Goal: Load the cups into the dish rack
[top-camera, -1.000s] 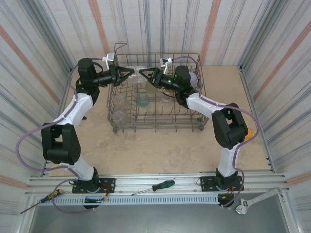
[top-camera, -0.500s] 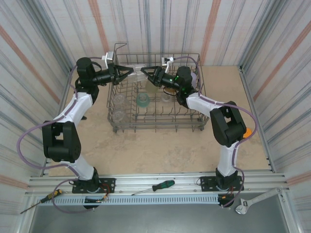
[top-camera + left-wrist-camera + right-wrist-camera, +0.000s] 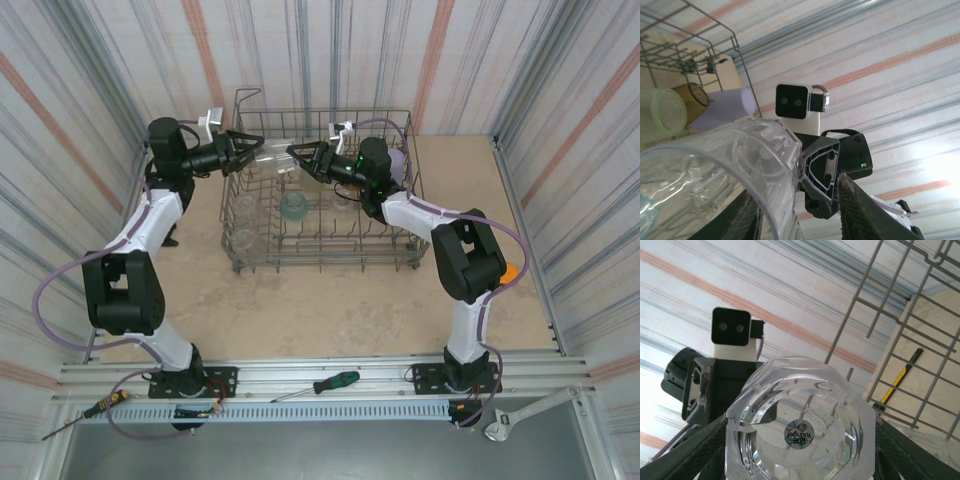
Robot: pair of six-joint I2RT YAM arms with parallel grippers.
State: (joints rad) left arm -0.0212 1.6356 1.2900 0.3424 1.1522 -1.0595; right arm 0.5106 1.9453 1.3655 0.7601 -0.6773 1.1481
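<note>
Rack (image 3: 330, 262): one teal cup (image 3: 294, 205) and three clear cups (image 3: 243, 209) inside. Right gripper (image 3: 296, 152): grasping one held cup (image 3: 800, 430) over the rack's far side. Left gripper (image 3: 252, 153): released, near it.

Your top external camera looks down from above and behind the arm bases, taking in the whole bench (image 3: 330, 300) and dish rack (image 3: 320, 262). Your wrist cameras face each other at very close range across one clear cup (image 3: 800, 435), each framing the opposite camera housing (image 3: 794, 101).

left end effector (image 3: 254, 151) spread; right end effector (image 3: 295, 153) clamped; both arms outstretched
</note>
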